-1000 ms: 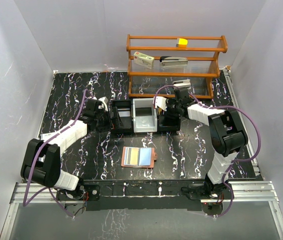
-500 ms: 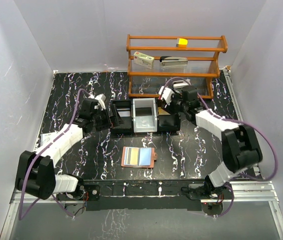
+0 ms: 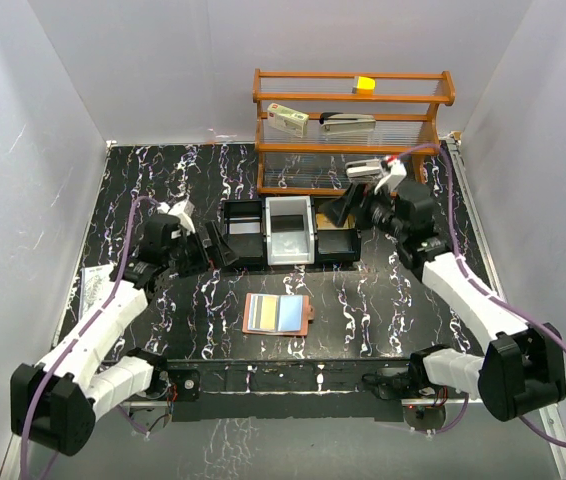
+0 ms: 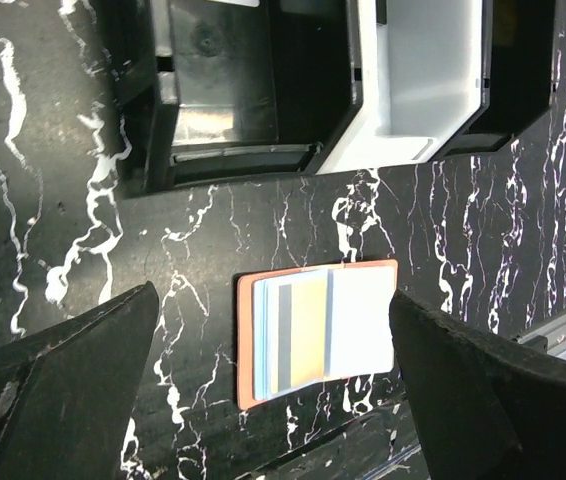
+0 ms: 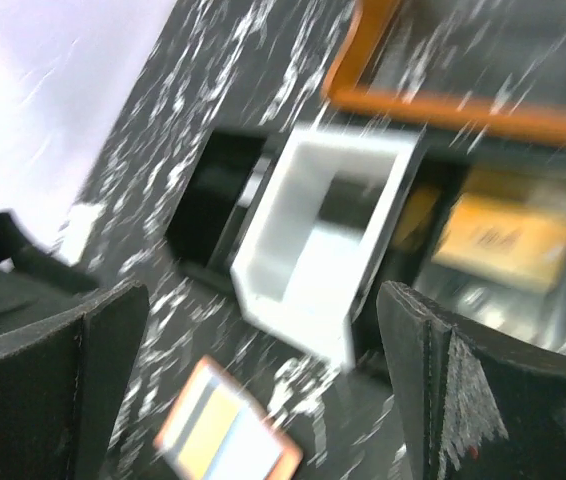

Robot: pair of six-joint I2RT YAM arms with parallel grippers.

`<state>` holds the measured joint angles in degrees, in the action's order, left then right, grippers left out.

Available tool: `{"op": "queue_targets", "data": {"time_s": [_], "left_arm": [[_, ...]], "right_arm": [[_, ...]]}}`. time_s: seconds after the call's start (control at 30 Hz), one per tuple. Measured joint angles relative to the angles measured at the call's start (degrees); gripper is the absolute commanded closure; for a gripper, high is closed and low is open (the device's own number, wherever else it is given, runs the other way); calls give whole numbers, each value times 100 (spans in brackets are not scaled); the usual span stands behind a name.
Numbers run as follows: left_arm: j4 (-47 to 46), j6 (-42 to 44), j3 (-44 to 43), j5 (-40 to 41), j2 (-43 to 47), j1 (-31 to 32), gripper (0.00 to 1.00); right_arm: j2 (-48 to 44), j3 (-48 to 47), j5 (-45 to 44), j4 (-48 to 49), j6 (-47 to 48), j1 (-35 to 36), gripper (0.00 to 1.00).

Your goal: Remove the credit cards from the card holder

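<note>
Open wallet (image 3: 306,316), cards (image 3: 262,314) inside. Your L gripper (image 3: 203,250) & R gripper (image 3: 347,209) gape wide, empty. Next: reach down, pinch a card edge.

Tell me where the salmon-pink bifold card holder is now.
In the top view, the salmon-pink card holder lies open on the black marbled table, front centre, just in front of the black three-part tray.
</note>
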<state>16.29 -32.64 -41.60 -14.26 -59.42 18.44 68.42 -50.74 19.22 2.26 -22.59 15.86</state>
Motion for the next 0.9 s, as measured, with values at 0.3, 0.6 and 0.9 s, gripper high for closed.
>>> {"op": "queue_targets", "data": {"time_s": [0.3,0.6,0.9], "left_arm": [[474,-105,328,723,1071,-33,1],[651,101,337,1325,1574,-33,1],[715,254,337,1504,1799,-33,1]], "right_arm": [[-39,1381,240,-245,-2065,905,14],[-306,1340,-1663,-1049,-2428,2802,36],[1215,302,-2723,-1624,-2594,4103,40]]}}
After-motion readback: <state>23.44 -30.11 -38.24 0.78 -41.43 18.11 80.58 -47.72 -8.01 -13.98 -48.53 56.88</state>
